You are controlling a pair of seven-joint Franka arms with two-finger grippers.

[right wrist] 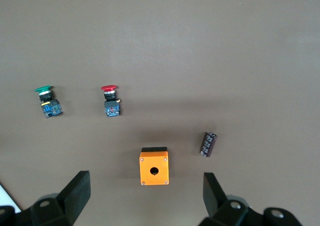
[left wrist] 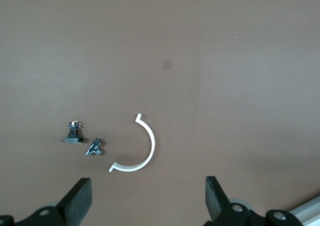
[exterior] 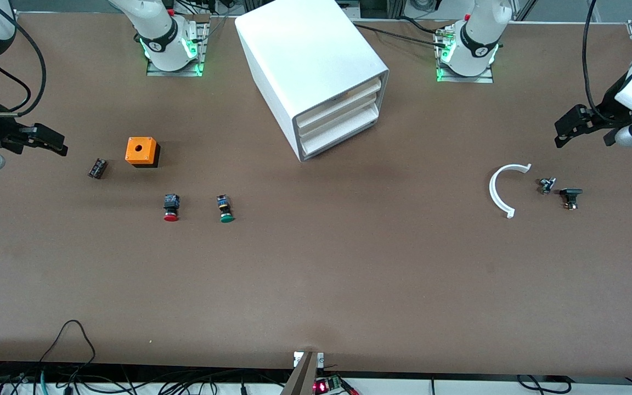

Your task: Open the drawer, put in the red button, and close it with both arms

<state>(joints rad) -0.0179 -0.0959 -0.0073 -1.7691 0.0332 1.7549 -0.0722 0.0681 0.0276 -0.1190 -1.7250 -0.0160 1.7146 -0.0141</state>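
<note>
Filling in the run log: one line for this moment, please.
drawers: all shut | red button: on table beside green button | left gripper: open, waiting | right gripper: open, waiting

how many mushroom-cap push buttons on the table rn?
2. The red button lies nearer the front camera than the orange box. The green button lies beside it, toward the left arm's end. Any inside the closed drawer unit would be hidden.

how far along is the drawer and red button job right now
Nothing looks done yet. The white three-drawer cabinet has all drawers shut, and the small red-capped push-button lies on the brown table beside the green-capped button. Nothing is in hand: the left gripper and right gripper both hang open and empty. Opening, placing and closing remain.
</note>
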